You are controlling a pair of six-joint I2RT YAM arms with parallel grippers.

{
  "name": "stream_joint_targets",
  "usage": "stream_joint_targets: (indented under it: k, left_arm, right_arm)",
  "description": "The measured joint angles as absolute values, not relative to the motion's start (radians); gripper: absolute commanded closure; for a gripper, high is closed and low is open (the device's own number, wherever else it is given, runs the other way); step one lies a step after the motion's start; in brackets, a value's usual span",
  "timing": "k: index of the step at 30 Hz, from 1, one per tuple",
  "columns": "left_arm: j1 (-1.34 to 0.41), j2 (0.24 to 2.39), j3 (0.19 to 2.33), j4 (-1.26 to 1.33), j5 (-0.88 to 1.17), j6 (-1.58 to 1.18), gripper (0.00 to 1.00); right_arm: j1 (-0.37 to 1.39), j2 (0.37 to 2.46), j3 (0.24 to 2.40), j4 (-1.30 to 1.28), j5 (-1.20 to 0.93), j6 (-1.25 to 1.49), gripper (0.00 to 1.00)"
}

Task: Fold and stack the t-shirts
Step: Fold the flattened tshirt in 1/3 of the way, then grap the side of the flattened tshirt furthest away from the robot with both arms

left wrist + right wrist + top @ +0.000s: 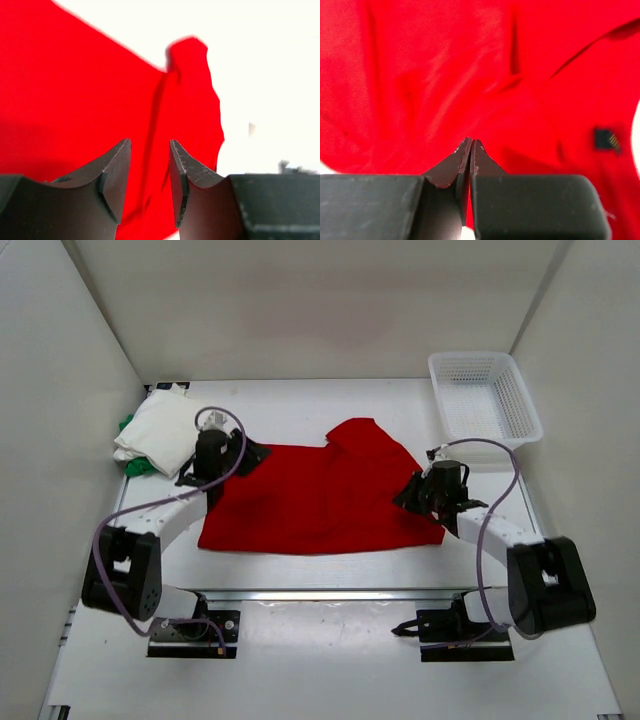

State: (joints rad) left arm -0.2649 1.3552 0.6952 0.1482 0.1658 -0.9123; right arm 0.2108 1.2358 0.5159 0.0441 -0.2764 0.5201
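**Red shirt spread flat, already folded in half lengthwise**

The left pincer (150, 145) stands partly open and empty over the far-left corner of the red t-shirt (320, 505). The right pincer (471, 142) is shut on nothing visible, over the shirt's right edge. I judge each pincer next needs an edge grip. Beyond the left pincer, the white t-shirt (160, 430) lies atop the green t-shirt (135, 468). Beyond the right is a basket (485, 395). The tabletop (330, 665) and walls (300, 310) are white.

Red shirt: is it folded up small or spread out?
Mostly spread out. The red shirt lies wide and flat on the table, far bigger than the folded white shirt.
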Motion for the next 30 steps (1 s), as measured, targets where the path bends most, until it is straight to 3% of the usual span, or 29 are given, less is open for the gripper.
stream_joint_targets:
  k: [6,15,16,18,21,26,30]
  left_arm:
    - [-0.179,1.593,0.931,0.106,0.110,-0.828,0.56]
    - [-0.036,1.839,1.085,-0.068,0.057,-0.765,0.59]
    - [-0.025,1.845,1.095,-0.078,0.046,-0.759,0.59]
    - [-0.013,1.848,1.114,-0.102,0.024,-0.744,0.58]
    - [-0.023,1.864,1.170,-0.134,-0.012,-0.717,0.61]
    - [-0.041,1.933,1.291,-0.170,-0.065,-0.672,0.63]
    - [-0.031,1.988,1.332,-0.196,-0.065,-0.662,0.64]
  right_arm:
    - [0.172,1.433,0.524,0.092,-0.289,0.548,1.00]
    - [0.077,1.298,0.397,0.117,-0.271,0.601,0.99]
    - [0.076,1.290,0.393,0.111,-0.271,0.603,0.96]
    - [0.080,1.289,0.405,0.097,-0.282,0.604,0.77]
    - [0.105,1.290,0.460,0.064,-0.297,0.603,0.63]
    - [0.155,1.336,0.660,0.056,-0.288,0.568,0.66]
    - [0.129,1.559,0.931,0.089,-0.316,0.529,0.66]
